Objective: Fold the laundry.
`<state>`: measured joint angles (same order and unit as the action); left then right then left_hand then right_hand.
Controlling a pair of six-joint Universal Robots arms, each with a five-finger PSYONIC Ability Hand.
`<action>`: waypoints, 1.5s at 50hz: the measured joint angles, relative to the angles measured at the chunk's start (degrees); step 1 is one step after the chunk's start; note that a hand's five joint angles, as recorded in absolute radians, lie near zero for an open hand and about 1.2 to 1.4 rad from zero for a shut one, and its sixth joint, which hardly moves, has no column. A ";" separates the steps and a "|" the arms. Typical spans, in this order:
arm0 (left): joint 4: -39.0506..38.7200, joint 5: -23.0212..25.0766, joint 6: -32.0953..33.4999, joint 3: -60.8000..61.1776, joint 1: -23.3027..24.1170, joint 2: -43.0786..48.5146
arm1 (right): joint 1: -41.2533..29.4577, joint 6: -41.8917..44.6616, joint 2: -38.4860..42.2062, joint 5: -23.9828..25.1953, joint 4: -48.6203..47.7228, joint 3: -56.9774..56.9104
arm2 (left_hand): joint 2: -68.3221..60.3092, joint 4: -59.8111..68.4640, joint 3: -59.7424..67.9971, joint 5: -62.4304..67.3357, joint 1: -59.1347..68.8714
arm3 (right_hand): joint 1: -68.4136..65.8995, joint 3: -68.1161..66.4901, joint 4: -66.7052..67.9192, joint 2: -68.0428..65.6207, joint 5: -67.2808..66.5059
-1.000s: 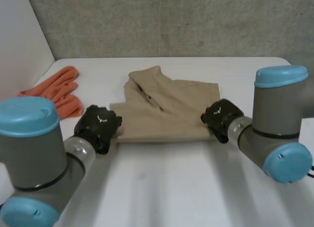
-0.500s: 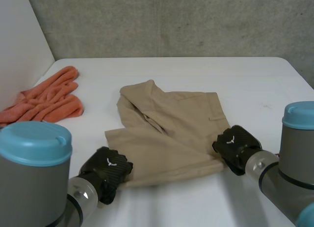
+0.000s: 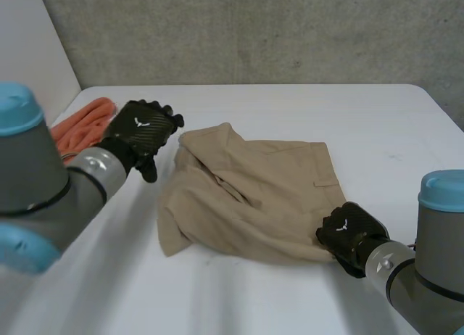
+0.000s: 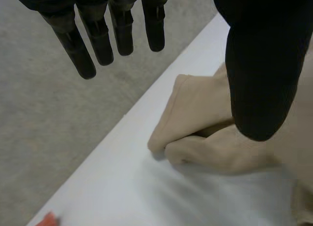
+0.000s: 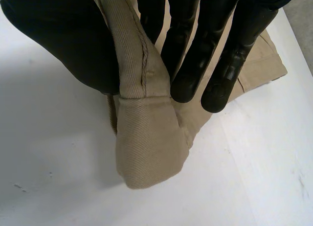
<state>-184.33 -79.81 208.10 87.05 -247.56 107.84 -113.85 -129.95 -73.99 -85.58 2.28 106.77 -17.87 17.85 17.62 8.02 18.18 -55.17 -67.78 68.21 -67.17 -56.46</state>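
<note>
A white worktop (image 3: 290, 299) with a rounded far corner stands against a rough grey concrete wall (image 3: 254, 34), with a plain white panel (image 3: 29, 59) closing off the side beyond the left arm. In the left wrist view, grey concrete shows past the worktop's (image 4: 146, 196) straight edge.

A tan garment (image 3: 250, 197) lies rumpled and partly folded on the worktop between the two hands. The left hand (image 3: 141, 128) is just beside its far corner, between it and an orange cloth (image 3: 76, 125) bunched near the panel. Its fingers (image 4: 98, 35) are straight and well apart from the thumb, holding nothing. The garment's (image 4: 195, 108) doubled-over corner lies under the palm, below the thumb, and a scrap of the orange cloth (image 4: 49, 218) shows further along the surface.

The right hand (image 3: 348, 233) is at the garment's near corner, on the side away from the left hand. Its fingers (image 5: 195, 50) and thumb are clamped on a fold of the tan fabric (image 5: 146, 138), which runs up between them and bulges out in a rounded lump past the fingertips onto the worktop (image 5: 49, 152).
</note>
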 measured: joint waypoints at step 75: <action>-6.80 -10.74 6.49 -8.00 2.13 20.13 | -0.06 -0.07 0.31 -0.02 -3.43 3.26 | -17.31 17.25 17.85 16.92 15.03 | 0.00 0.00 0.00 0.00 0.00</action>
<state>-191.14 -90.55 214.59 79.05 -245.43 127.97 -113.91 -130.02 -73.69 -85.60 -1.15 110.03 -35.18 35.10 35.47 24.94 33.22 -55.17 -67.79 68.21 -67.17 -56.46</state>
